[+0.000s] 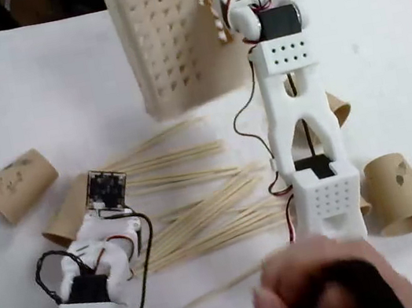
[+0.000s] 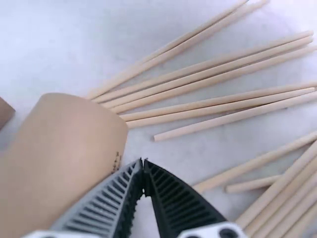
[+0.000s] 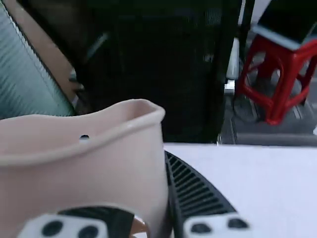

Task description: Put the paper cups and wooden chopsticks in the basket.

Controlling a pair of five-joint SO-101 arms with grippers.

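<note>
The beige perforated basket (image 1: pixel 162 42) stands at the table's far side. Its wall (image 3: pixel 99 148) sits between the jaws of my right gripper (image 3: pixel 158 188), which is shut on its rim (image 1: pixel 224 7). Several wooden chopsticks (image 1: pixel 191 204) lie scattered mid-table. Paper cups lie on their sides: one at the far left (image 1: pixel 16 186), one (image 1: pixel 66 218) beside my left gripper (image 1: pixel 95 205), one at the right (image 1: pixel 396 192), two (image 1: pixel 338 108) behind the right arm. In the left wrist view my left gripper (image 2: pixel 142 166) is shut with nothing in it, touching the brown cup's side (image 2: pixel 59 153), chopsticks (image 2: pixel 213 74) just beyond.
A person's hand (image 1: pixel 325 284) shows at the near table edge, next to the right arm's base. A red stool (image 3: pixel 277 74) and dark furniture stand beyond the table's far edge. Bare white tabletop (image 1: pixel 35 88) lies at the far left.
</note>
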